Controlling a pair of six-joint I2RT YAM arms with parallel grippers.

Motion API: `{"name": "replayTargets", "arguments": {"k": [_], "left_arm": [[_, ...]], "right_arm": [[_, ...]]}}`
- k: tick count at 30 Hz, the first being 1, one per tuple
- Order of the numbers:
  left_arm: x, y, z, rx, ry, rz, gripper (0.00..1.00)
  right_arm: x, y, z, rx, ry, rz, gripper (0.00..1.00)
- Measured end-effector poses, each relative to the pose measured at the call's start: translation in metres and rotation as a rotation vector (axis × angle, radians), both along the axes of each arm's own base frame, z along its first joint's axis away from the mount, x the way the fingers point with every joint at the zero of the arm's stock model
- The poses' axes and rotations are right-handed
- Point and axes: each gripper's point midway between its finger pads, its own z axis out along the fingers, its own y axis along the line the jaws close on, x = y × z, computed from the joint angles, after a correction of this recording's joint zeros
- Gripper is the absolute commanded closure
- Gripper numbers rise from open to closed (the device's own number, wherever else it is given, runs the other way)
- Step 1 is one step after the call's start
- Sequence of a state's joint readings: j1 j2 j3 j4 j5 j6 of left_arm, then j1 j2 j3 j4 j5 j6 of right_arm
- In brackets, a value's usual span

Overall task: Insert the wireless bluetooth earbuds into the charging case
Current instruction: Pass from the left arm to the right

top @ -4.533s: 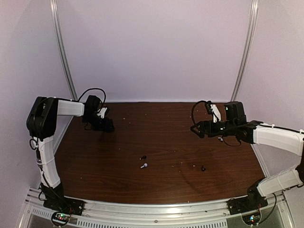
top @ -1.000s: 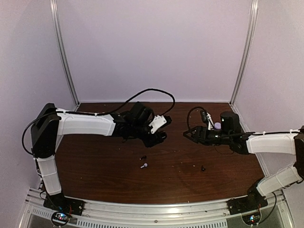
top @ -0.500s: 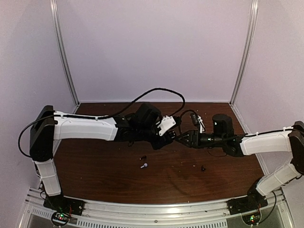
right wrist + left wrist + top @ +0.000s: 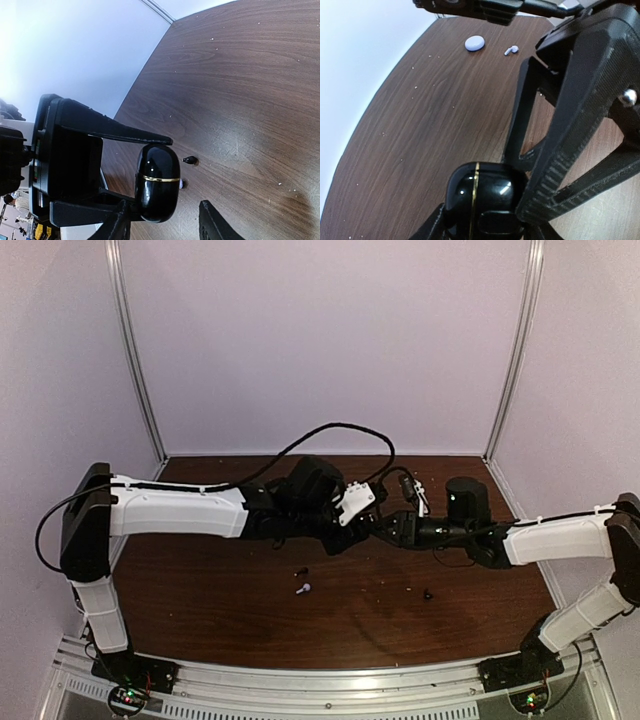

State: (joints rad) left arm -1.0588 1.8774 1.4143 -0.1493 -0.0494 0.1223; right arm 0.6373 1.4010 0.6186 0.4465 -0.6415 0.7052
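A glossy black charging case (image 4: 480,197) with a gold seam is clamped in my left gripper (image 4: 482,225), raised above the table's middle (image 4: 362,533). It is closed. My right gripper (image 4: 165,222) straddles the same case (image 4: 157,182). One of its fingers (image 4: 117,225) lies against the case; the other stands apart from it. On the wood below lie a black earbud (image 4: 302,571) and a white earbud (image 4: 302,589), with another black earbud (image 4: 428,594) to the right. A second white earbud (image 4: 511,50) lies farther off.
A pale lavender oval case (image 4: 474,43) rests beside the far white earbud. Both arms' cables loop over the meeting point (image 4: 330,430). The brown table (image 4: 220,600) is flecked with small white crumbs.
The left arm carried the black case rightward to the centre and the right arm swung left to meet it. The right jaws narrowed around the case.
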Motion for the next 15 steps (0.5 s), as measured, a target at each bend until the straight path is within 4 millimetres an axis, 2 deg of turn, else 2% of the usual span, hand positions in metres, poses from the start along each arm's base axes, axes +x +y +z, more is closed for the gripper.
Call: {"name": "replayTargets", "arguments": {"k": [9,15], "left_arm": [[-0.0041,-0.0034,0.0046,-0.012,-0.007,-0.010,0.80],[-0.0052,-0.0042,0.0048,-0.012,-0.009,-0.012,0.80]], "right_arm": [[0.0033,0.0046,0.0050,0.014,-0.011,0.009,0.57],[0.0032,0.0067,0.0062,0.024,-0.014,0.018,0.73]]}}
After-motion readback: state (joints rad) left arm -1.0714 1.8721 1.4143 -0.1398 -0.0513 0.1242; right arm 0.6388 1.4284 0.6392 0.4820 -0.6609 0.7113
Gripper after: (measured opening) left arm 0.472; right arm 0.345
